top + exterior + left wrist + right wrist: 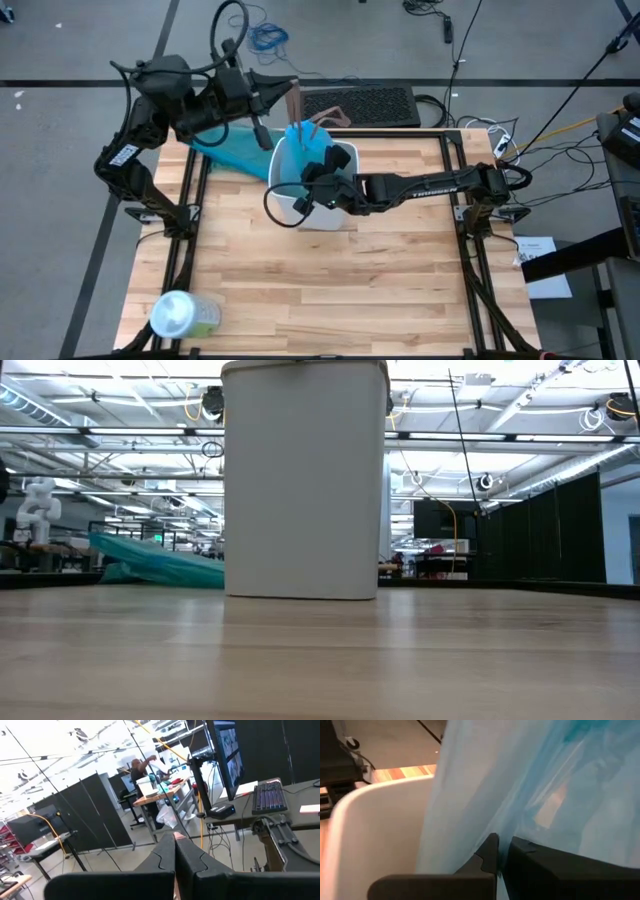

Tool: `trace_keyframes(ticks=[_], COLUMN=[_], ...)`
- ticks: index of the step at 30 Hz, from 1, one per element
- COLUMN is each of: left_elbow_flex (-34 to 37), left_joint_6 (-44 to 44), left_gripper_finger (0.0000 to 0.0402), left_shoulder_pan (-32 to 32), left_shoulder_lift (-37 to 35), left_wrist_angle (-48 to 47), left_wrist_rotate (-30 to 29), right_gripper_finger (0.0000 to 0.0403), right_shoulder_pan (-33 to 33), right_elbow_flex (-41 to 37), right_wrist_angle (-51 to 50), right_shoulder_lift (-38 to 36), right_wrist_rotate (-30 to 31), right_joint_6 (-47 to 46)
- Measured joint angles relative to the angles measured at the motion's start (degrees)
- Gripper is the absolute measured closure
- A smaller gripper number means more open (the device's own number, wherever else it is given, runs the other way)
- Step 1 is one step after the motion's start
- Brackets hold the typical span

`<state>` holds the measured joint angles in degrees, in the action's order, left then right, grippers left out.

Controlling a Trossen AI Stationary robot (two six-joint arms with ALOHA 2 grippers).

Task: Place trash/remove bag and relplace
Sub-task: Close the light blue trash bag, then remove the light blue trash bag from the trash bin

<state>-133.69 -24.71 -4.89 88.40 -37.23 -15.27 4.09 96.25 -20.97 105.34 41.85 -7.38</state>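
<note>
At the near left corner of the pale wooden-plank desk (330, 290) stands a large pale-green container with a white lid (180, 316), well apart from the work. Further back on the left, the left claw (262, 137) hangs above the far edge of the desk, over a darker teal-green plastic bag (232, 152) that lies crumpled there; in its own wrist view its fingers (175, 857) are pressed together with a bit of the bin liner's brownish-pink drawstring showing at their tips, so it seems to hold the liner by it. Just right of it, at the middle of the far half, stands the white rectangular plastic bin (322, 190), and rising out of its mouth is the pale light-blue, thin translucent plastic bin liner (300, 155), gathered into a peak. The right claw (318, 180) reaches in from the right over the bin's opening, and its wrist view shows the fingers (490, 852) nearly closed with the liner film pinched in the narrow gap. No trash can be seen. The grip looks thin: the slick film could slide out as it is lifted, or a load inside could tear it; if the liner clings to the walls, the light bin might rise or tip with it. The only readable writing is "TROSSEN" in white along the right arm's forearm (430, 187).
</note>
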Motion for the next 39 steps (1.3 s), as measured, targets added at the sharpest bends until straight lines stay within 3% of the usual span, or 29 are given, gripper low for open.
trace_keyframes(ticks=[10,14,26,31,36,39], left_elbow_flex=[-0.2,-0.2,-0.2,-0.1,-0.1,-0.1], left_joint_6=[-0.2,-0.3,-1.5,-1.3,-1.2,-1.1], left_gripper_finger=[0.0390,0.0383,0.0382,0.0382,0.0382,0.0382], left_shoulder_pan=[0.0,0.0,0.0,0.0,0.0,0.0], left_shoulder_lift=[-0.5,-0.5,-0.5,-0.5,-0.5,-0.5], left_wrist_angle=[-1.9,-2.2,-4.3,-6.1,-6.1,-6.2], left_wrist_rotate=[-2.3,-3.4,-5.0,-5.0,-5.0,-5.0], right_gripper_finger=[0.0391,0.0346,0.0143,0.0107,0.0097,0.0097], right_shoulder_pan=[2.2,3.3,8.1,9.3,5.6,2.6], right_elbow_flex=[-0.2,-0.2,-0.2,-0.2,-0.2,-0.2], right_wrist_angle=[4.4,4.8,4.6,5.3,5.8,6.3], right_shoulder_lift=[-0.9,-2.4,-6.7,-7.7,-7.6,-7.6], right_wrist_rotate=[-0.4,-0.4,1.9,9.0,2.4,1.5], right_joint_6=[8.6,9.8,9.8,9.6,4.7,2.2])
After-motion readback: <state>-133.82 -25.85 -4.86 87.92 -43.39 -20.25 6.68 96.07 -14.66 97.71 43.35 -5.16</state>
